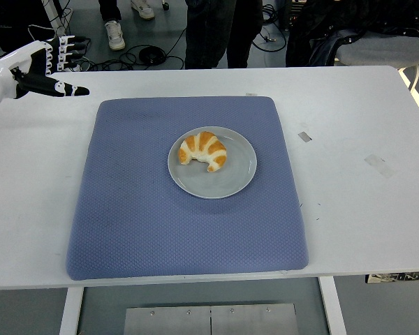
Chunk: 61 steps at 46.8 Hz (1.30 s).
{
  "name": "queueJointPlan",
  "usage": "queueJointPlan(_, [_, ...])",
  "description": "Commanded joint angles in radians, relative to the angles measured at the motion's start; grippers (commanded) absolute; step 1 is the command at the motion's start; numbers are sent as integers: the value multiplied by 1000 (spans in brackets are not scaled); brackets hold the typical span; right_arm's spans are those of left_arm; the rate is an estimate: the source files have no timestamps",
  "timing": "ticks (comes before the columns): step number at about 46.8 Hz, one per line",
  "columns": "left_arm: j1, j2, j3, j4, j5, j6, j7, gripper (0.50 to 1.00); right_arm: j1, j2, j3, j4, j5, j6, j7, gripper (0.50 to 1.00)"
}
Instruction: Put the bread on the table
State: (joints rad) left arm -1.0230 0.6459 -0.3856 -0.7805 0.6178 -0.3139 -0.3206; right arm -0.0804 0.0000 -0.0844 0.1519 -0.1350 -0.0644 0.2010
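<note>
A croissant-shaped bread (203, 151), orange with white stripes, lies on a grey plate (230, 183) in the middle of a blue mat (140, 209). My left hand (56, 63) hovers at the far left over the table's back corner, well away from the bread. Its fingers are spread and it holds nothing. The right arm does not show.
The white table (363, 209) has small tape marks (304, 136) to the right of the mat. People's legs and shoes (114, 33) stand beyond the far edge, with cables on the floor. A chair (377, 49) stands at the back right.
</note>
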Motion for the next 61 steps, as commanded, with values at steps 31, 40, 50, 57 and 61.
queueJointPlan(31, [-5, -12, 2, 12, 3, 32, 5, 990, -1, 0, 0, 0, 0, 0, 0, 1000])
queueJointPlan(40, [-8, -17, 2, 18, 5, 30, 14, 990, -1, 0, 0, 0, 0, 0, 0, 1000])
queueJointPlan(50, [-8, -28, 2, 17, 5, 29, 12, 990, -1, 0, 0, 0, 0, 0, 0, 1000])
queueJointPlan(57, [-9, -29, 8, 15, 8, 29, 12, 990, -1, 0, 0, 0, 0, 0, 0, 1000])
queueJointPlan(61, [-23, -31, 53, 15, 7, 29, 12, 990, -1, 0, 0, 0, 0, 0, 0, 1000])
